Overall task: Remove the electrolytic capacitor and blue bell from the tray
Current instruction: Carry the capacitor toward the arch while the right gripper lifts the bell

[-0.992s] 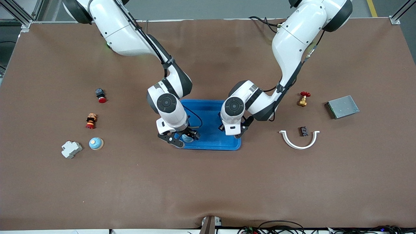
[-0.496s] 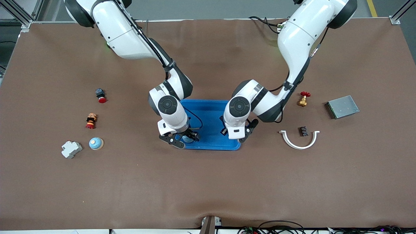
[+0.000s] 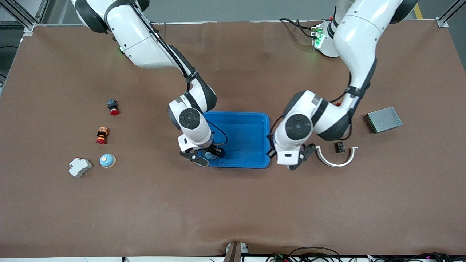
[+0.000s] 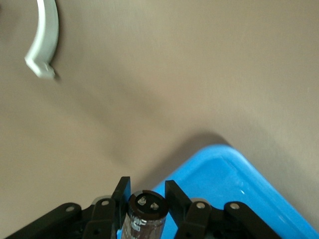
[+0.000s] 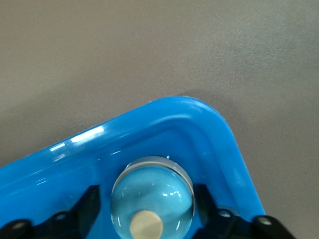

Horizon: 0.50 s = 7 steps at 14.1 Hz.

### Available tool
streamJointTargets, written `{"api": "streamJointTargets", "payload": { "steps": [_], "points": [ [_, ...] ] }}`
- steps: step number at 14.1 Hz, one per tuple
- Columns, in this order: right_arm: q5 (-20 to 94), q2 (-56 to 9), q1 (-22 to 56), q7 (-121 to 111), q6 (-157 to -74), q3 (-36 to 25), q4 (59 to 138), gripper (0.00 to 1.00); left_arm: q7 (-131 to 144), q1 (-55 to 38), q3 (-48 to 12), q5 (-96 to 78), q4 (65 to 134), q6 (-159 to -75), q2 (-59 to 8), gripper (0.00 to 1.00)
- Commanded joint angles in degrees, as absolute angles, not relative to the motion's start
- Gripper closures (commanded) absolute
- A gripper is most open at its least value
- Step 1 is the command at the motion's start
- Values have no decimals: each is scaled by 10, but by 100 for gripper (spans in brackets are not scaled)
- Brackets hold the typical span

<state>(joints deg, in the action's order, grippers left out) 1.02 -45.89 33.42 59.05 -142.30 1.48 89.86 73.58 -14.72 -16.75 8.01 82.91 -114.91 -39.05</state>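
Black capacitor (image 4: 145,214) upright, terminals up

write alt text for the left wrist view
The left end effector is shut on a dark cylindrical capacitor with two metal terminals on its end, beside the rounded corner of a blue tray. A brown table fills the rest, with one end of a white curved piece lying on it.

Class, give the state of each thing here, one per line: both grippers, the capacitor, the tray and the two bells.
left gripper: shut on the capacitor, over the table beside the tray.
capacitor: held, off the table.
right gripper: down in the tray, at the bell.
bell in the tray: dome up, in a corner.
tray: holds that bell only.
bell on the table: dome up, untouched.
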Motion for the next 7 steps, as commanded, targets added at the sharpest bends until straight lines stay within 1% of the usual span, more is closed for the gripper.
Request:
{"api": "streamJointTargets", "payload": {
  "steps": [1,5,7],
  "points": [
    [7,-468,338,608,-1424,12,882,100,669,-107,-170,94,834,-1139,-380,100],
    [11,-461,339,613,-1415,14,883,100,570,-45,-169,121,834,-1140,-388,100],
    [12,-452,339,620,-1386,18,881,100,536,-30,-161,132,833,-1144,-396,100]
  ]
}}
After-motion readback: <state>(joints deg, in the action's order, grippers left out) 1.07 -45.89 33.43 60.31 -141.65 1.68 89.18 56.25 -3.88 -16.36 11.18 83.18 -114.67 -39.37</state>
